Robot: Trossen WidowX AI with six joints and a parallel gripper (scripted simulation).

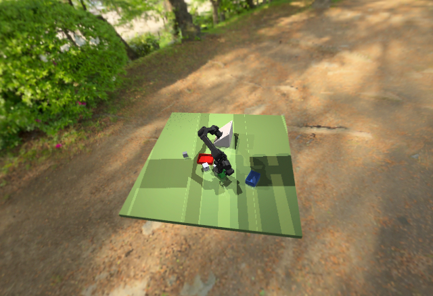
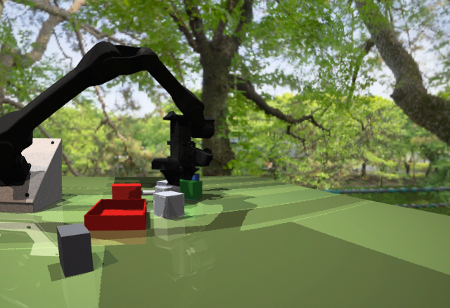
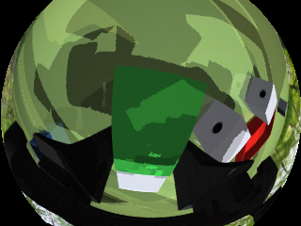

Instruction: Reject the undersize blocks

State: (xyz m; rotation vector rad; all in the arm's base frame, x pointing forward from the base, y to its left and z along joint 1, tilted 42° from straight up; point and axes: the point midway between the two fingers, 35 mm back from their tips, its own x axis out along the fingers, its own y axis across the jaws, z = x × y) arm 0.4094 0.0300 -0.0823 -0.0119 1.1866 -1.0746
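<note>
Jaws (image 1: 221,174) (image 2: 179,183) are about half open, clamped on the green gauge (image 1: 222,174) (image 2: 190,189) (image 3: 152,118), beyond the red tray (image 1: 205,159) (image 2: 115,223) (image 3: 254,140). If it's off-centre, I'd bet it jams and a good block gets rejected.

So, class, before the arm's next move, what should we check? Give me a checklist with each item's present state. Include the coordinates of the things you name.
1. Gripper (image 1: 221,173) (image 2: 180,184) (image 3: 147,130) shut on the green gauge (image 1: 222,174) (image 2: 190,190) (image 3: 152,118): ok.
2. Red tray (image 1: 205,159) (image 2: 115,223) (image 3: 256,137) free of blocks, ready for rejects: ok.
3. Gauge seated fully in a hole: not ok, the holes in view are empty.
4. Dark grey block (image 1: 185,154) (image 2: 76,249) outside the tray: ok.
5. Undersize blocks identified: cannot tell by looking at the holes.
6. Gauge put down and released: not ok, it is gripped.
</note>
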